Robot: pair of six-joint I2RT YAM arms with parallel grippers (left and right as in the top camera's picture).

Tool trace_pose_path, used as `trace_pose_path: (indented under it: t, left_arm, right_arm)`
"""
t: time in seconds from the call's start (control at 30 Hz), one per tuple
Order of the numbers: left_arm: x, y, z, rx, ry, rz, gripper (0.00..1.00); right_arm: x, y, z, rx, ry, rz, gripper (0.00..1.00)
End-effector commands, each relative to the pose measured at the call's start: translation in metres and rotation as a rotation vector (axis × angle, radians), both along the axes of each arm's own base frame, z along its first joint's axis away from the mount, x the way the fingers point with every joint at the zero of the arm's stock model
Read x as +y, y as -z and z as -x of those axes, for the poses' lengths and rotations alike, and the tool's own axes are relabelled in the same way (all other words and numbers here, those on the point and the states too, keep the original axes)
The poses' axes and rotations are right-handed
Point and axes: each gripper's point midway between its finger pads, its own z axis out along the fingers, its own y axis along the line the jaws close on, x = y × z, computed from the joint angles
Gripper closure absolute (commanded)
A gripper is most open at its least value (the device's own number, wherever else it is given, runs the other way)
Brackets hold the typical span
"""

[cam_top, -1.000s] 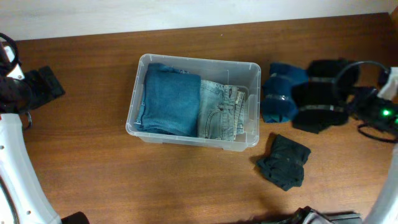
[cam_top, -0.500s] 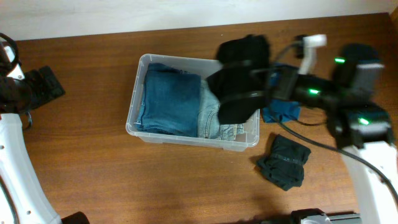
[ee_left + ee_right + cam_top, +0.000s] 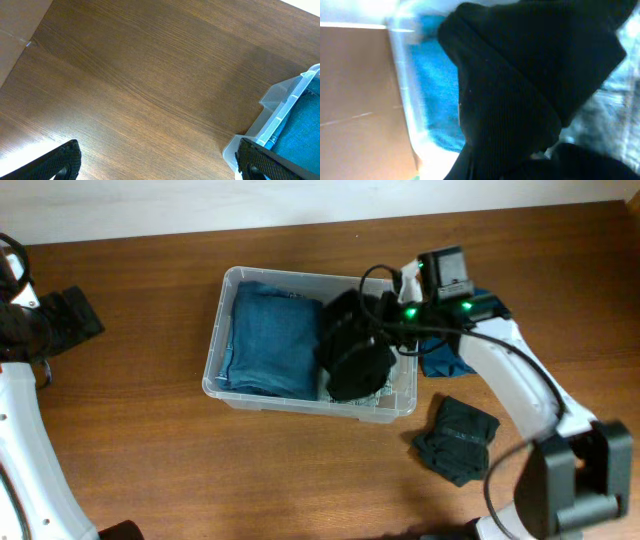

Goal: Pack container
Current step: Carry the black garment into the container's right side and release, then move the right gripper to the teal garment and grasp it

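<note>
The clear plastic container (image 3: 228, 278) stands mid-table, holding folded blue jeans (image 3: 272, 340) on the left and lighter jeans under a black garment on the right. My right gripper (image 3: 385, 320) is shut on the black garment (image 3: 352, 352) and holds it inside the container's right half; its fingers are hidden by the cloth. The black garment (image 3: 520, 85) fills the right wrist view, with blue jeans (image 3: 432, 95) behind it. My left gripper (image 3: 155, 162) is open and empty over bare table, left of the container's corner (image 3: 280, 112).
A dark blue garment (image 3: 448, 355) lies right of the container, partly under my right arm. A crumpled dark garment (image 3: 457, 440) lies on the table at front right. The wooden table (image 3: 140, 440) has a pale wall at its far edge.
My right arm has swung left and down, carrying the black garment from above the container's right edge into its right half, over the light jeans. The left arm has not moved.
</note>
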Motion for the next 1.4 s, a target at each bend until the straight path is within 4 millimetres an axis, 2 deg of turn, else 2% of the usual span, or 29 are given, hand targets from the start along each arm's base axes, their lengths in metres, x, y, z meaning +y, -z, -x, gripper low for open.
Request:
trace_pose_path:
  t: [0.0,0.1,0.17,0.27,0.37,0.47,0.53,0.6,0.67,0.7,0.77,0.8,0.9,0.93,1.03,1.17,1.37]
  left_arm:
    - [0.000,0.000,0.000,-0.004,-0.002,0.003,0.00]
    - [0.000,-0.001,0.000,-0.004,-0.002,0.003,0.00]
    - [0.000,-0.001,0.000,-0.004,-0.002,0.003,0.00]
    - [0.000,-0.001,0.000,-0.004,-0.002,0.003,0.00]
    - [0.000,-0.001,0.000,-0.004,-0.002,0.003,0.00]
    - [0.000,-0.001,0.000,-0.004,-0.002,0.003,0.00]
    - [0.000,-0.001,0.000,-0.004,-0.002,0.003,0.00]
    - [0.000,-0.001,0.000,-0.004,-0.002,0.003,0.00]
    - [0.000,-0.001,0.000,-0.004,-0.002,0.003,0.00]
    - [0.000,-0.001,0.000,-0.004,-0.002,0.003,0.00]
    - [0.000,-0.001,0.000,-0.004,-0.002,0.003,0.00]
    - [0.000,-0.001,0.000,-0.004,-0.002,0.003,0.00]
    - [0.000,-0.001,0.000,-0.004,-0.002,0.003,0.00]
    - [0.000,-0.001,0.000,-0.004,-0.002,0.003,0.00]
    - [0.000,-0.001,0.000,-0.004,-0.002,0.003,0.00]
    - [0.000,-0.001,0.000,-0.004,-0.002,0.003,0.00]
    - [0.000,-0.001,0.000,-0.004,-0.002,0.003,0.00]
  right_arm:
    - [-0.002,0.020,0.004,0.082,0.016,0.031,0.78]
    - [-0.016,0.027,0.004,0.063,0.034,0.121,0.38]
    - [-0.022,0.017,0.001,0.001,0.020,0.145,0.16]
    - [-0.031,-0.012,-0.004,-0.112,-0.004,0.163,0.15]
    - [-0.052,-0.054,-0.008,-0.228,0.042,0.184,0.23]
    - [-0.088,-0.087,-0.010,-0.308,0.148,0.218,0.37]
    - [-0.125,-0.101,-0.008,-0.329,0.248,0.252,0.37]
    - [-0.157,-0.103,-0.003,-0.317,0.321,0.284,0.37]
    - [-0.193,-0.096,0.005,-0.282,0.379,0.322,0.33]
    - [-0.212,-0.088,0.009,-0.255,0.401,0.344,0.22]
    - [-0.243,-0.073,0.017,-0.209,0.419,0.387,0.09]
    - [-0.266,-0.056,0.022,-0.172,0.415,0.421,0.01]
    - [-0.292,-0.021,0.029,-0.073,0.399,0.433,0.01]
    - [-0.302,0.006,0.030,0.007,0.402,0.410,0.01]
    - [-0.305,0.044,0.026,0.104,0.385,0.376,0.01]
    - [-0.292,0.089,0.013,0.160,0.327,0.286,0.01]
    - [-0.263,0.114,-0.017,0.091,0.232,0.185,0.01]
